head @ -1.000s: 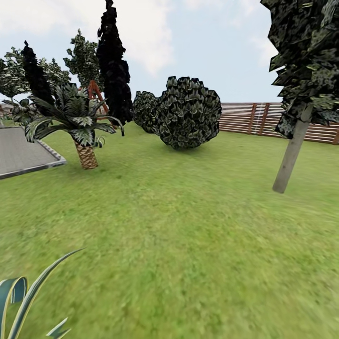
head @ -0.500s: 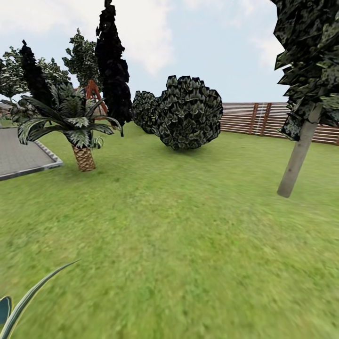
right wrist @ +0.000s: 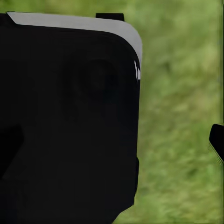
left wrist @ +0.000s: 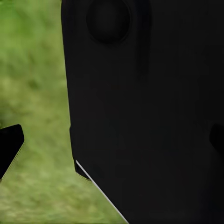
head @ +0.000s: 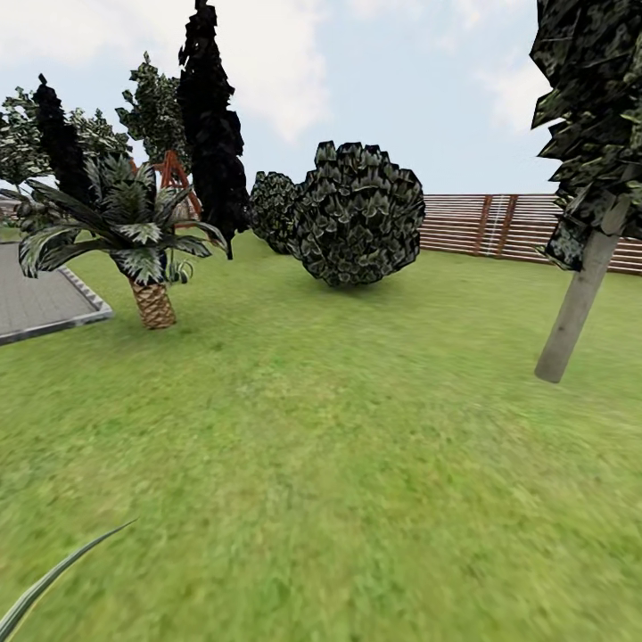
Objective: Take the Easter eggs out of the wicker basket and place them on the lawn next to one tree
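The Easter eggs and the wicker basket are out of view. Mottled green lawn [head: 339, 446] spreads across the garden ahead of me. At the right stands a tree [head: 578, 308] with a pale, straight trunk and a dark leafy crown. In the left wrist view my left gripper [left wrist: 112, 144] is open, one black fingertip [left wrist: 9, 147] at each side edge, with a black part of my own body behind it and grass beyond. My right gripper [right wrist: 112, 144] is open too, one fingertip [right wrist: 217, 140] showing over the grass.
A small palm [head: 147, 267] stands at the left beside a paved grey area [head: 40, 303]. Round dark bushes [head: 357, 214] and a black columnar tree [head: 212, 125] lie ahead. A brown slatted fence [head: 486, 223] closes the back right. A striped leaf [head: 53, 571] pokes in at bottom left.
The whole head view has shifted as I move: the palm slid left, the pale-trunked tree slid right and lower, and the striped leaves at bottom left have mostly left the picture.
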Controlling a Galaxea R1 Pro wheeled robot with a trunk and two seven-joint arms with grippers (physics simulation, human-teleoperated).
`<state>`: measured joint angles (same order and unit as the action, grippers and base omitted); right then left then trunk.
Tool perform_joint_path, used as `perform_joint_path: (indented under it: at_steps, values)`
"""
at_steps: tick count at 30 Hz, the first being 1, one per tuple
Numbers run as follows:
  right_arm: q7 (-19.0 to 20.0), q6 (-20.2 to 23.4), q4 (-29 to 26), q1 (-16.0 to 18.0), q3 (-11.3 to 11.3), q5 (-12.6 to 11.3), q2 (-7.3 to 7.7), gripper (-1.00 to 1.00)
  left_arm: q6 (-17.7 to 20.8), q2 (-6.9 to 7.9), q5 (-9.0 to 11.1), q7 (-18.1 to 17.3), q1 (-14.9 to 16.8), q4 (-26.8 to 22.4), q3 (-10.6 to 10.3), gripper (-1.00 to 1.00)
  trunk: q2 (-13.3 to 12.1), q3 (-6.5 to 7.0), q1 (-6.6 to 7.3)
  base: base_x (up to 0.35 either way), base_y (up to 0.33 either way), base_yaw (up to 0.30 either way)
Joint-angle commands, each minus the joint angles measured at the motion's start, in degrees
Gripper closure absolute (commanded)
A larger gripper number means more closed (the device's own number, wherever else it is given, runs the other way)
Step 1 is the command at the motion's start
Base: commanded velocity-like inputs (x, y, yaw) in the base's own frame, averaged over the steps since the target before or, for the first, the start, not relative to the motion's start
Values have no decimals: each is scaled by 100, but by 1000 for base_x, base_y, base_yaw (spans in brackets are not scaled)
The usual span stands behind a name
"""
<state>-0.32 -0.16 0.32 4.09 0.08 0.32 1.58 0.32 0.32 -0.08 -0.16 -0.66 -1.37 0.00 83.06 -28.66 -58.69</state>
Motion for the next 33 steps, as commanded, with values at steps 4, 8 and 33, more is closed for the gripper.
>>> perform_joint_path:
  at_steps: [4,8,33]
  values:
    - [-3,-2,3,4,1,3,0,-100,3,-1,-1,-2,-4,-13,0,-100,2,-4,-4,341,0,0]
    - [-3,-2,3,4,1,3,0,-100,3,-4,-1,-2,-4,-13,0,-100,2,-4,-4,341,0,0]
    - [-3,-2,3,4,1,3,0,-100,3,-5,-1,-2,-4,-13,0,-100,2,-4,-4,341,0,0]
